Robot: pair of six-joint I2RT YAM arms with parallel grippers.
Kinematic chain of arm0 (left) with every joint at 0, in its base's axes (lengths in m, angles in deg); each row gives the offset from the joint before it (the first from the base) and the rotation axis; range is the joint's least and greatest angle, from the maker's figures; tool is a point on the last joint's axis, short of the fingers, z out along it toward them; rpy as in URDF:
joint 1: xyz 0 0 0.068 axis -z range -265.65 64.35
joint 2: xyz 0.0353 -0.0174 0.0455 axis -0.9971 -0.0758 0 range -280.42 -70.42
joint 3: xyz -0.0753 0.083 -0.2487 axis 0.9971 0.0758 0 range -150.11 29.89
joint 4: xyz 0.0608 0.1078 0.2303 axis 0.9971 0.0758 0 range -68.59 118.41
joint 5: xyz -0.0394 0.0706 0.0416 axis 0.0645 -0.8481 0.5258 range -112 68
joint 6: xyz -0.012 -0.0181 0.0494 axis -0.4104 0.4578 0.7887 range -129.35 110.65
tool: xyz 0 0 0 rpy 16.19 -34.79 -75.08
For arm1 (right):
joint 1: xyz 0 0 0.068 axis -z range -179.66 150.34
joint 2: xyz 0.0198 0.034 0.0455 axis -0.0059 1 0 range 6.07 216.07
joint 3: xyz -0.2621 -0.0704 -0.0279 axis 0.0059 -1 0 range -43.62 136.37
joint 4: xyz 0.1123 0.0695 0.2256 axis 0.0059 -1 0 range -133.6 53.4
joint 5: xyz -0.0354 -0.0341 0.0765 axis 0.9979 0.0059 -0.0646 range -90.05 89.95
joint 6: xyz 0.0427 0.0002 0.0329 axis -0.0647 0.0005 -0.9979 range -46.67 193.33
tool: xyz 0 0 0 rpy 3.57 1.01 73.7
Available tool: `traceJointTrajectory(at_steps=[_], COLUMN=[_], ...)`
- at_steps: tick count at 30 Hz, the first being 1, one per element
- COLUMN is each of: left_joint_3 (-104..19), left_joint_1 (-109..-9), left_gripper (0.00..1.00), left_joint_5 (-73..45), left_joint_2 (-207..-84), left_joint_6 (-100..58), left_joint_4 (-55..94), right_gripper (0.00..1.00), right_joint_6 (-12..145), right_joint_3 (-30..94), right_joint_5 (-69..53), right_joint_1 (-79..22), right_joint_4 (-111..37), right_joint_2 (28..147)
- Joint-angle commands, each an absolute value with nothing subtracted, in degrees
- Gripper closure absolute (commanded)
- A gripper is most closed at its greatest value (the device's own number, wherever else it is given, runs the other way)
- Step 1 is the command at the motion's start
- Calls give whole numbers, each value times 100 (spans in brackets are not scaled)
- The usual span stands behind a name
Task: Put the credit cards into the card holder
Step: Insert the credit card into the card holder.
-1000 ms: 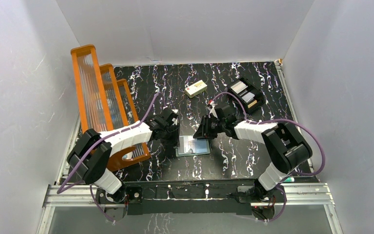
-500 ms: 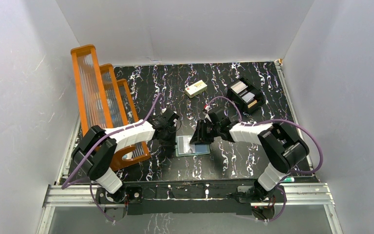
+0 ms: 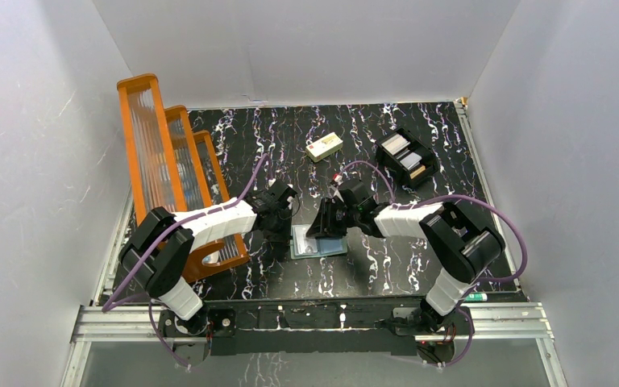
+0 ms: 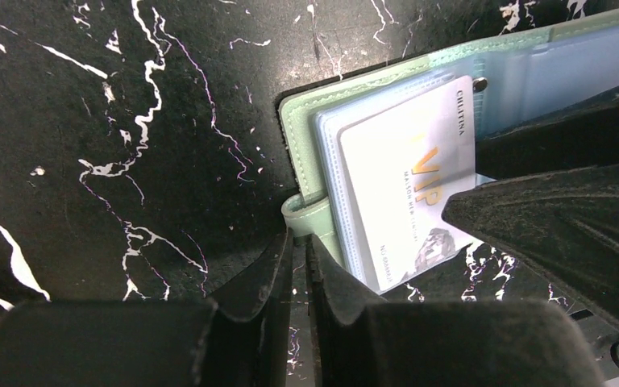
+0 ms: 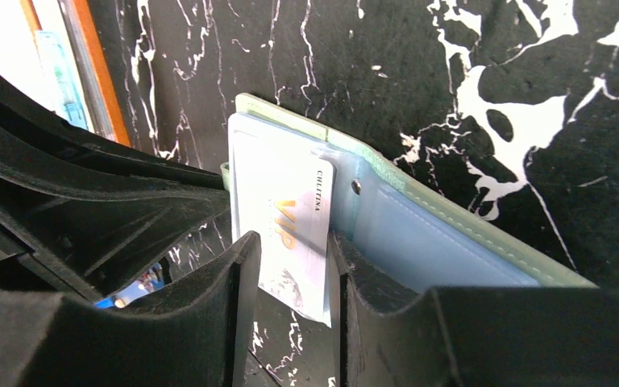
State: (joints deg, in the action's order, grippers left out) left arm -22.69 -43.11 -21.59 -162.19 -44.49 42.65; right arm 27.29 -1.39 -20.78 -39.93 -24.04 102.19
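Black marbled surface [image 3: 274, 137]. Card holder [image 4: 300, 121]: open, lying flat. Card [image 4: 403, 185]: partly inside holder's clear sleeve, pushed by a finger of open right pincer [image 5: 294, 251]. Left pincer [image 4: 300, 242]: nearly closed, pinching holder's clasp tab. Risk: holder looks held only at its tab, so pushing may slide it; a skewed card could jam at sleeve mouth.

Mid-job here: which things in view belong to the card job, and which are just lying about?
Job:
- credit card, at the right gripper fingers
- open card holder
- left gripper, at the holder's tab

Lying about:
- cream block
- black tray, contents too small to tell
- orange rack
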Motion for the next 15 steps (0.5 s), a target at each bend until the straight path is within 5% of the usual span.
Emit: traceJointTrajectory(at_steps=[1,7,15], left_joint_3=[-2382,-2418,-2439], left_joint_1=[-4314,-4304,-4303], left_gripper=[90,91,90], left_joint_5=[-2019,-1895,-1803], left_joint_2=[-16179,-16166,-16013], left_joint_6=[-4451,-4519,-4599], left_joint_4=[4131,4049,4044], right_gripper=[58,71,71], right_joint_6=[2217,1715,1553], right_joint_3=[-200,-463,-588], right_joint_5=[-2352,-2311,-1837], right_joint_1=[-4082,-4104,-4102], right_joint_4=[-1630,-1203,-1631], right_joint_2=[10234,10125,9838])
